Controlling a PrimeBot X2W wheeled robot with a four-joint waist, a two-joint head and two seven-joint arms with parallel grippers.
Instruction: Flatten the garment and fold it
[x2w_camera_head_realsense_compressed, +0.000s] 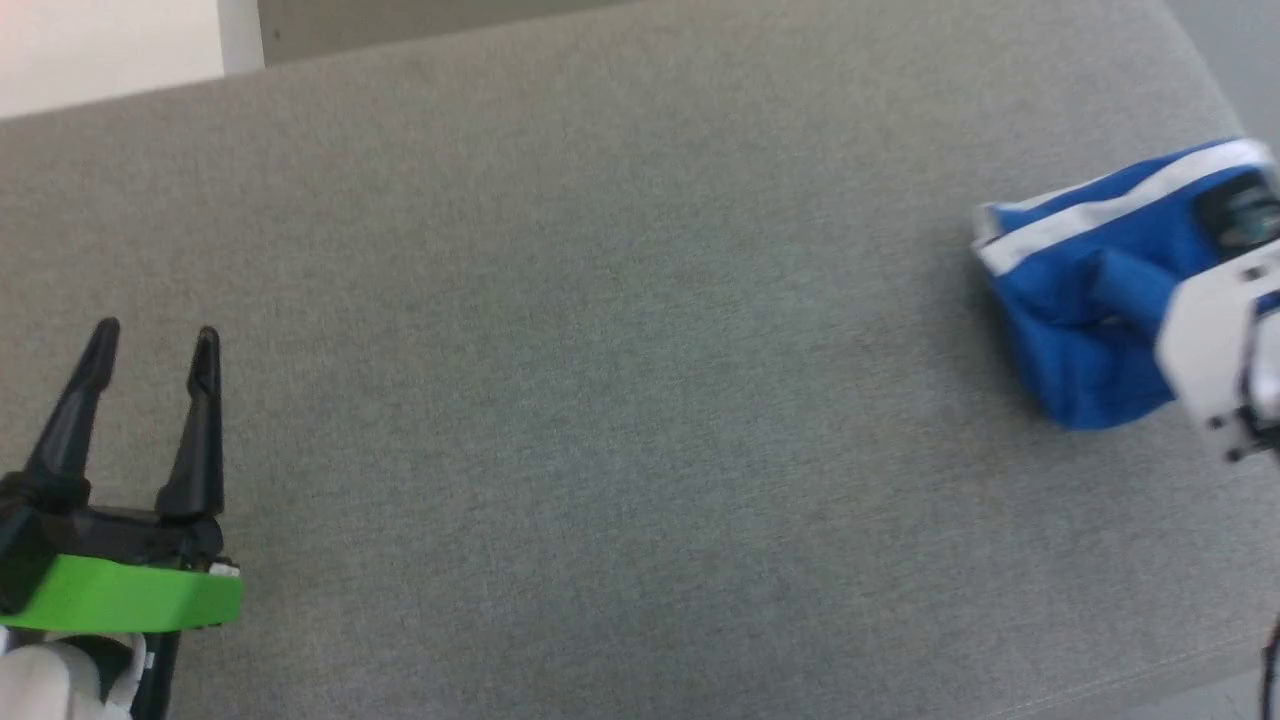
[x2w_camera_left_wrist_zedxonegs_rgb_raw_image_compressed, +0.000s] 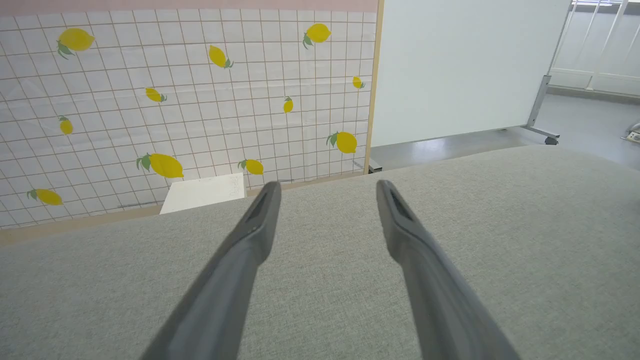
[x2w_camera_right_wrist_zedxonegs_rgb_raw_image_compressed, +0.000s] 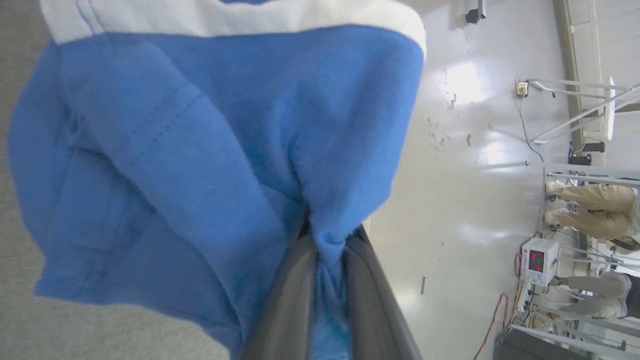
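Garment (x2w_camera_head_realsense_compressed: 1070, 330) bunched at the right edge of the grey surface (x2w_camera_head_realsense_compressed: 620, 380), clamped in my right gripper (x2w_camera_right_wrist_zedxonegs_rgb_raw_image_compressed: 327, 235); my left gripper (x2w_camera_head_realsense_compressed: 156, 332) spread wide, empty, well apart.

Soft blue cloth garment (x2w_camera_head_realsense_compressed: 1085, 290), matt

Head camera overhead, wrist cameras low, all sharing grey surface (x2w_camera_head_realsense_compressed: 600, 400)
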